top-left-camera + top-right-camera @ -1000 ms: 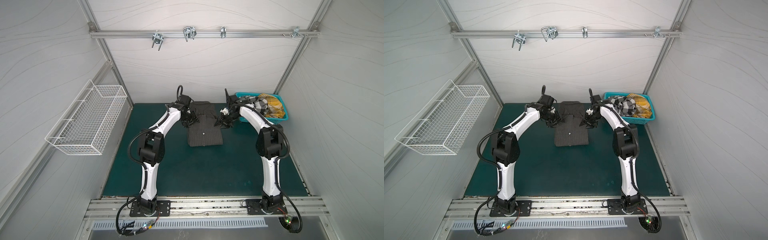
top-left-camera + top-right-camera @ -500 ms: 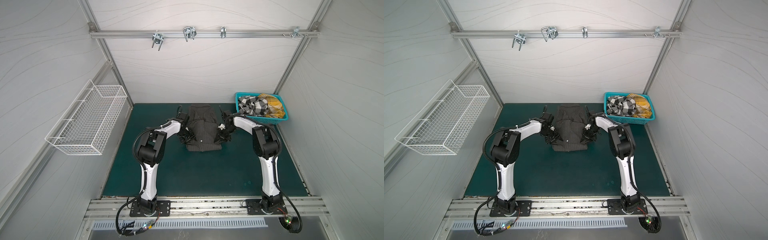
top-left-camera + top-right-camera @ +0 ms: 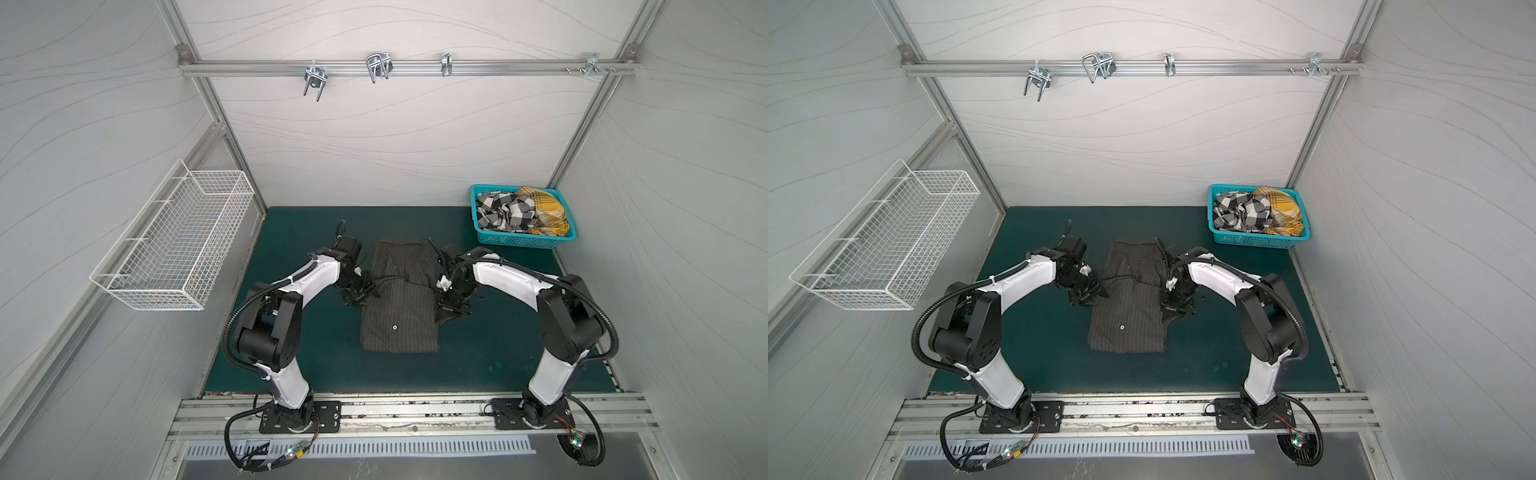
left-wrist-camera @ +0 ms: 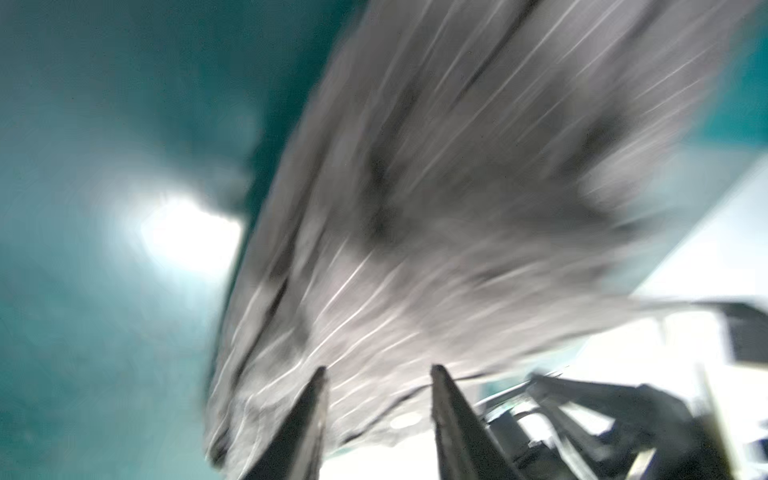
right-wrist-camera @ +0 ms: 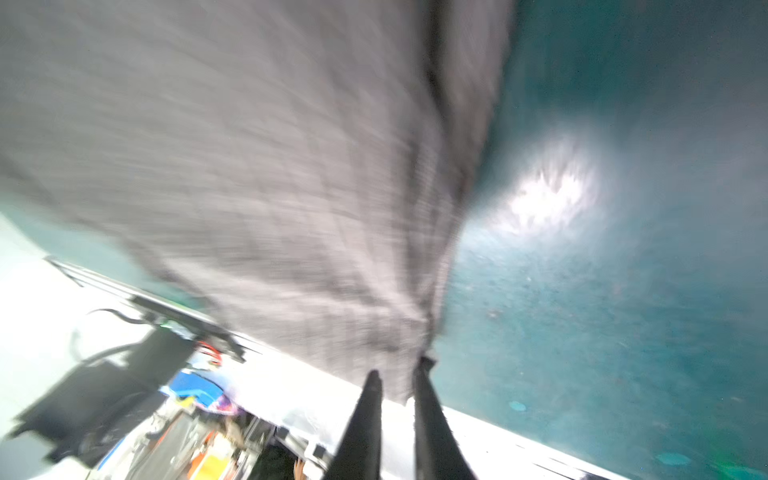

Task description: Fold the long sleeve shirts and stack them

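Observation:
A dark pinstriped long sleeve shirt (image 3: 399,316) (image 3: 1127,320) lies lengthwise on the green mat (image 3: 498,340), collar end to the back, one white button showing. My left gripper (image 3: 360,296) (image 3: 1088,297) is low at its left edge. In the left wrist view, the jaws (image 4: 377,369) stand somewhat apart with a bunch of shirt cloth (image 4: 457,187) between them. My right gripper (image 3: 448,309) (image 3: 1173,309) is at the right edge, its fingers (image 5: 398,368) nearly together on the cloth's corner (image 5: 270,166). Both wrist views are motion-blurred. A black-and-white checked shirt (image 3: 503,210) and a yellow plaid one (image 3: 544,210) are crumpled together.
The two crumpled shirts fill a teal plastic basket (image 3: 519,241) (image 3: 1254,240) at the back right corner of the mat. A white wire basket (image 3: 178,237) hangs on the left wall. A metal rail with hooks (image 3: 376,70) runs along the back wall.
The pinstriped shirt rose, then came down lower and nearer the front, lying longer and flatter. Both grippers moved forward with it, and their jaws narrowed, the right most.

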`<state>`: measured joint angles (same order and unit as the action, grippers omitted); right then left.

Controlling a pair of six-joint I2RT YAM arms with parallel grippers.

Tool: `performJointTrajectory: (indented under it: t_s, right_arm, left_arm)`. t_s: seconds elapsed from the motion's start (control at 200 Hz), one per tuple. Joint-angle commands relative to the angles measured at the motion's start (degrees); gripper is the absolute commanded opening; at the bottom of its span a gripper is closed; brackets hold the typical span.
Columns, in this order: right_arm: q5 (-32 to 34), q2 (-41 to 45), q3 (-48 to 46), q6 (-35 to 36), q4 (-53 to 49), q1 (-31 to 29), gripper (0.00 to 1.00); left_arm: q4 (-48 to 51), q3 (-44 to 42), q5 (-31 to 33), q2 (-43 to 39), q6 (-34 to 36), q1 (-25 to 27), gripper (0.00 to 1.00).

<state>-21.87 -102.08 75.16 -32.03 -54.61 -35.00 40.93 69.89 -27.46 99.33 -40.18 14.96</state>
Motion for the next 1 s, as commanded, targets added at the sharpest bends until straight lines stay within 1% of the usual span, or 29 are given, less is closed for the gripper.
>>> performJointTrajectory:
  t_s: [0.0, 0.06, 0.205, 0.35, 0.525, 0.62, 0.715, 0.81, 0.87, 0.905, 0.995]
  right_arm:
    - [-0.47, -1.71, 5.41, -0.73, -0.90, -0.24, 0.11]
    - [-1.44, -3.47, 7.55, -1.59, 0.89, -0.32, 0.10]
    - [-7.66, -7.68, 12.92, -4.08, 6.93, -1.29, 0.08]
    - [-10.29, -12.99, 20.99, -3.23, 6.27, -4.65, 0.07]
    - [-10.42, -16.77, 22.77, -5.03, 8.30, -5.60, 0.07]
    - [-9.38, -20.03, 24.64, -5.20, 8.58, -5.05, 0.06]
    - [-7.36, -24.15, 26.01, -4.48, 8.41, -2.85, 0.06]
    - [-9.38, -28.91, 27.19, -3.95, 8.47, -0.32, 0.05]
    - [-11.51, -31.33, 28.43, -2.98, 8.28, -0.02, 0.05]
    - [-12.12, -32.59, 29.37, -2.04, 7.28, -0.23, 0.06]
    - [-12.60, -33.88, 29.84, -0.86, 6.22, -0.49, 0.06]
  left_arm:
    - [-2.40, 6.67, -1.91, 4.83, 2.10, -1.10, 0.36]
    - [-4.25, 8.34, -4.11, 7.71, 1.55, -1.16, 0.34]
    - [-8.56, 10.57, -7.50, 12.98, -1.40, -1.25, 0.30]
    - [-10.14, 13.86, -6.54, 14.97, -3.80, -1.42, 0.31]
    - [-7.44, 19.37, -6.39, 18.77, -4.13, -2.17, 0.31]
    - [-5.97, 19.84, -4.65, 16.83, -3.72, -2.44, 0.36]
    - [-2.96, 19.38, -1.81, 13.24, -2.34, -2.48, 0.40]
    - [-1.58, 15.90, 0.10, 8.89, -2.05, -2.40, 0.42]
    - [-1.98, 12.29, -0.36, 6.19, -2.52, -2.07, 0.40]
    - [-2.67, 9.59, -1.17, 4.49, -2.77, -1.67, 0.37]
    - [-7.15, 1.23, -2.38, -0.70, -4.41, 0.26, 0.31]
